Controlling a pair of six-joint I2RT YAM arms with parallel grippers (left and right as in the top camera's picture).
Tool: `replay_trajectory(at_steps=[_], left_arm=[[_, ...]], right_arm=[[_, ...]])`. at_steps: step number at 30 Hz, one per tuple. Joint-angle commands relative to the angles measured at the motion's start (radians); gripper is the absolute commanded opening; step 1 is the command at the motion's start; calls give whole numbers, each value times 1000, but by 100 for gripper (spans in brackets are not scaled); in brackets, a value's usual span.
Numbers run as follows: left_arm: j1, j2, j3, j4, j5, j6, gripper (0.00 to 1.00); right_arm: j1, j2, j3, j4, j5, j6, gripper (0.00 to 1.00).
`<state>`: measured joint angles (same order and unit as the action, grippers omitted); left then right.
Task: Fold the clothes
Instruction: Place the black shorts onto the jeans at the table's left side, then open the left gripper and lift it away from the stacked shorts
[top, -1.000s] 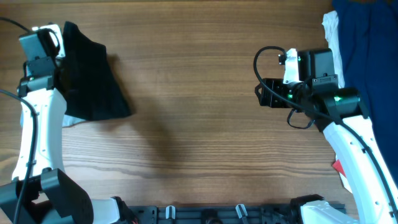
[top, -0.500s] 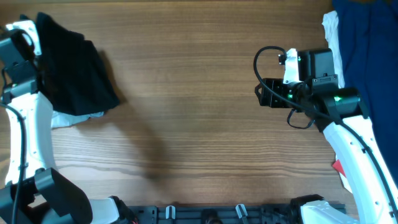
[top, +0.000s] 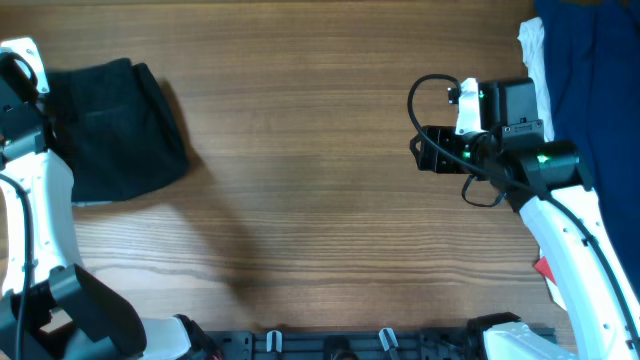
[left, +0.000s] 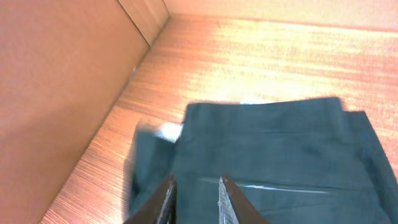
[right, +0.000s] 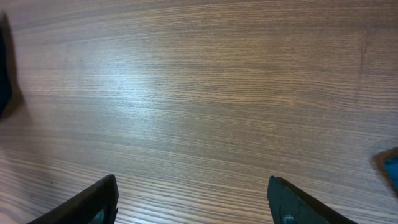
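Black shorts (top: 115, 125) lie flat at the left edge of the surface (top: 300, 150). The left tool (left: 196, 185), nearly together, has just let go of them. The right tool (right: 191, 185), spread wide, hovers well apart.

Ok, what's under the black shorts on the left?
Only the wooden table shows around the black shorts, with a pale blue cloth peeking from under one edge. Anything else beneath the fabric is covered.
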<state>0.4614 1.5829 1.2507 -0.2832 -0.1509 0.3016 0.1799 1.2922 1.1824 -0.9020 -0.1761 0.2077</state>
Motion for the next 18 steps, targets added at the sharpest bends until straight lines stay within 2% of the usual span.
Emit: replay_trajectory(at_steps=[1,5,7,10,13,16,17,18], left_arm=[[8,29,24,-6,16,5,30],[8,31,24,-6,16,-2,36],[8,31,24,-6,23,-44,38],[8,31,24,-29,108,-93,42],[3,31,24,-71,261,-159,44],[-17,31,24,-104,357,-227,60],[-29,31,24,-118,375,-252,61],[-43,31,24,-134,386,-272,54]], right_arm=[[5,-6,-11,-1,-5,5,77],[5,-6,-11,0,-5,5,77],[5,-6,-11,0,-5,4,77],[5,-6,-11,0,-5,5,77],[5,-6,-11,1,-5,4,78],[5,-5,-11,10,-5,3,81],[5,-3,-11,18,-5,4,82],[5,0,-11,26,-5,5,84]])
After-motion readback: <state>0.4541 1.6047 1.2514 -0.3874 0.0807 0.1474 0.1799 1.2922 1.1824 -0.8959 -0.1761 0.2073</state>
